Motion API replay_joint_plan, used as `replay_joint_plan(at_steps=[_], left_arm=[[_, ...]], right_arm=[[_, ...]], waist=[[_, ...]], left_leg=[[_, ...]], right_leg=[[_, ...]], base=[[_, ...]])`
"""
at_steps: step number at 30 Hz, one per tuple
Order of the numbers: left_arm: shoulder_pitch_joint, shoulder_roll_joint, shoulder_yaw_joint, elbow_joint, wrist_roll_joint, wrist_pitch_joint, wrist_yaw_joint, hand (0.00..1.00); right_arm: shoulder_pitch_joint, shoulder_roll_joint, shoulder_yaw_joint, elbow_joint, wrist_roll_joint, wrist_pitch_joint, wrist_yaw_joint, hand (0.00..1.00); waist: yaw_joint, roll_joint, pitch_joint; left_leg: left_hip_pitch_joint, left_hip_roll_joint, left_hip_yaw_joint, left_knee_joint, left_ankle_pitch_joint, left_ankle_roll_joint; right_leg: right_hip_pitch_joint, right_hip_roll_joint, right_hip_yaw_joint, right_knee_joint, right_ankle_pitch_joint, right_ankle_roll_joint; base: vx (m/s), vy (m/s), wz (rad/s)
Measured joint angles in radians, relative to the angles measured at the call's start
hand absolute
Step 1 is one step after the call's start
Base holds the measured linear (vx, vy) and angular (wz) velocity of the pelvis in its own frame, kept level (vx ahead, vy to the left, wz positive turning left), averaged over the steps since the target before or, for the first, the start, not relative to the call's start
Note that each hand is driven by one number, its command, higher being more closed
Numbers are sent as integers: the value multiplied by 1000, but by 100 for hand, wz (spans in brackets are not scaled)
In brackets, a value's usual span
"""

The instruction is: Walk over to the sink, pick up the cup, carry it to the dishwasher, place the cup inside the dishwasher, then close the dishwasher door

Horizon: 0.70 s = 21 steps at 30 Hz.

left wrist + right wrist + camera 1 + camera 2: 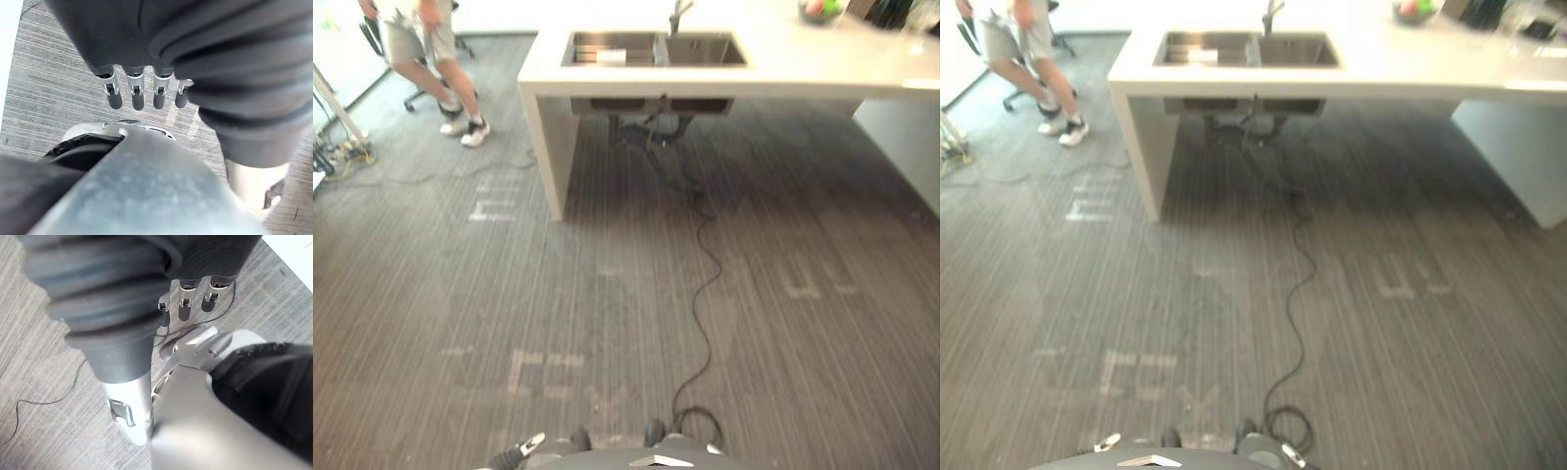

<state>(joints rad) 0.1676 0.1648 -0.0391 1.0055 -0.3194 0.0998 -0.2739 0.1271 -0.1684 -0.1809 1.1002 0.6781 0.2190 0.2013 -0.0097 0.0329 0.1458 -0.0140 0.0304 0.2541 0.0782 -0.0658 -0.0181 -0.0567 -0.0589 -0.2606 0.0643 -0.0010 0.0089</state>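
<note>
The steel double sink (653, 49) is set into a white counter (803, 64) far ahead across the floor, with a faucet (678, 15) behind it. A small pale object (612, 56) lies in the left basin; I cannot tell whether it is the cup. My left hand (137, 93) hangs at my side over the carpet, its fingers straight and holding nothing. My right hand (185, 303) hangs the same way on the other side, open and empty.
Grey striped carpet (607, 294) stretches between me and the counter. A person (426, 49) walks at the far left beside an office chair (421, 93). A bowl of fruit (822, 10) stands on the counter's far right. The counter's white leg (548, 147) reaches the floor.
</note>
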Motion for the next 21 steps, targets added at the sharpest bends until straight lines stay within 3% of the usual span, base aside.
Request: replay_joint_plan(at_steps=[2, 4, 7, 12, 17, 21], left_arm=[[0, -2, 0, 0, -38, -9, -26, 0], [1, 4, -1, 26, -103, -12, -40, 0], [-6, 11, -2, 35, -138, 26, -40, 0], [-8, 23, -3, 38, -172, 30, -57, 0], [0, 1, 7, 38, -212, 39, 17, 0], [-11, -7, 40, 41, -129, 79, 23, 0]], right_arm=[[-11, 11, -20, 15, -11, -8, 16, 0], [-17, 21, -22, 15, -73, -60, 16, 0], [-23, 34, -36, 0, -77, -113, 19, 0], [-34, 45, -60, -22, -75, -146, 53, 0], [-32, 54, -77, -21, -78, -144, 49, 0], [-32, 55, -79, -22, -90, -112, 36, 0]], waist=[[-1, -1, 5], [1, -6, 11], [-6, -3, 18], [-12, -7, 48], [-2, -7, 52], [-1, -4, 54]], left_leg=[[24, 8, 21, -23, 8, -9], [73, 21, 51, -35, 4, -20], [106, 26, 70, -51, 6, -35], [142, 23, 80, -62, 9, -44], [158, 19, 79, -67, 7, -46], [169, 19, 77, -88, 11, -40]], right_leg=[[25, 13, 0, -52, 31, -1], [77, 31, -6, -103, 57, 3], [105, 37, -41, -126, 75, 4], [141, 37, -52, -144, 86, 9], [157, 34, -54, -146, 88, 13], [161, 35, -77, -153, 87, 13]], base=[[89, -35, -26], [129, -49, -41], [96, -43, -25], [27, -2, -5], [-7, 2, 1], [-72, -1, 2]])
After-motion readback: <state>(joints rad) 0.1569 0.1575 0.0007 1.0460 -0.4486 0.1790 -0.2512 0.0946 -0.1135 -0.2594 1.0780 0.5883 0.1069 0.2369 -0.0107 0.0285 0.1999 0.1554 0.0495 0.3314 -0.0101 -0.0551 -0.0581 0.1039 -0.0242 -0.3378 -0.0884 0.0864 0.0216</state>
